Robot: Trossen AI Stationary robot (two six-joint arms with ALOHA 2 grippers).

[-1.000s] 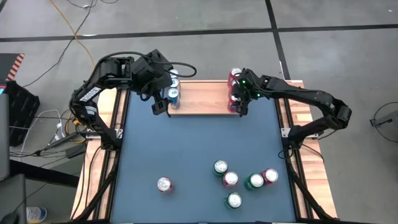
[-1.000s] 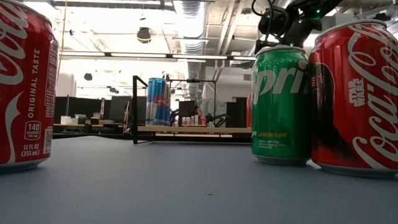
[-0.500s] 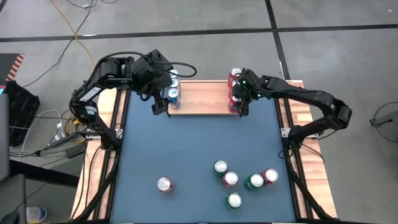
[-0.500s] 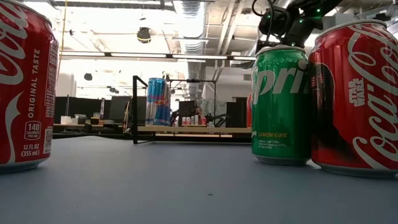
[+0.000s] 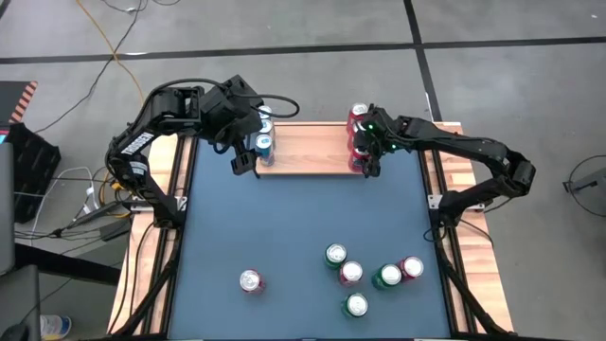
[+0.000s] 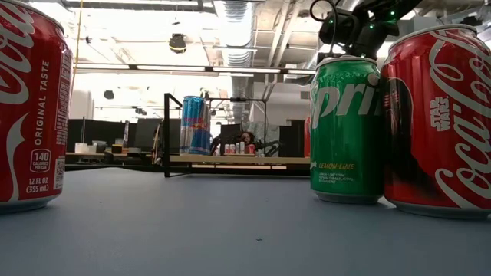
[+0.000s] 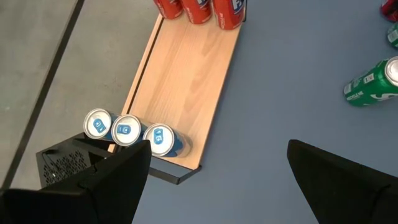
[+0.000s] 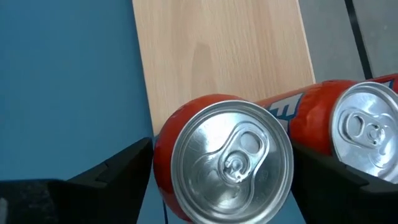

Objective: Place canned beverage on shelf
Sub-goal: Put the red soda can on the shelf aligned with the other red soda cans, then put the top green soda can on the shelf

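Note:
The shelf [image 5: 308, 147], a light-wood board with black wire ends, lies at the table's far edge. Three blue cans [image 7: 127, 129] stand in a row at its left end and three red cans [image 7: 199, 9] at its right end. My right gripper [image 5: 367, 166] is open over the nearest red can [image 8: 231, 158], one finger on each side of it. That can stands upright on the board's near right corner beside another red can [image 8: 367, 130]. My left gripper [image 5: 244, 163] hangs open above the shelf's left end, with nothing between its fingers. My right gripper's fingers [image 8: 118, 174] stand close beside the red can's wall, slanting down from the near right. I cannot tell whether they touch it.
Several loose cans stand on the blue table top toward its near edge: a cluster [image 5: 365, 275] at the right and a single one [image 5: 251, 280] to its left. In the low view a Sprite can [image 6: 347, 130] and two Coca-Cola cans [image 6: 31, 107] stand close to the camera.

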